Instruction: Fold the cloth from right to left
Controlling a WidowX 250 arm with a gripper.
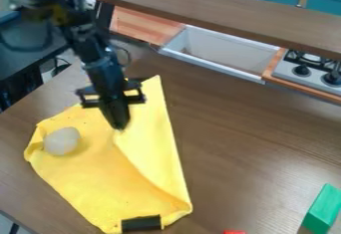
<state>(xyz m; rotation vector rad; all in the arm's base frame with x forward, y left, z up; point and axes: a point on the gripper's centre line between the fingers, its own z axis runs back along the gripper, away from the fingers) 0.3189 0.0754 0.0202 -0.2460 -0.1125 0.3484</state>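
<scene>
One yellow cloth [86, 183] lies on the brown surface [246, 148], left of centre in the camera view. Its right part forms one long flap, paler than the rest, which tapers to a corner at the far end. The flap's inner edge runs from the tip of the one pincer [118, 124] down to the cloth's near right corner, where the cloth bunches a little.

The pincer hangs down over the far half of the cloth, its two fingers pressed together in a narrow dark point. That point touches the cloth, or all but touches it, at the upper end of the flap's edge; whether a bit of cloth is caught in it I cannot tell. The one black arm [83, 39] comes in from the upper left.

Two things rest on the cloth: one whitish, rounded lump [62, 141] near its left edge, and one black piece [141, 223] across its near edge.

Farther out, one green block [321, 209] lies at the right, and one red thing [234, 232] just enters at the bottom, between cloth and block. Beyond the surface are one sink [216, 49] and one stove [303, 68] with two black knobs showing, and above them one brown shelf [220, 11].
</scene>
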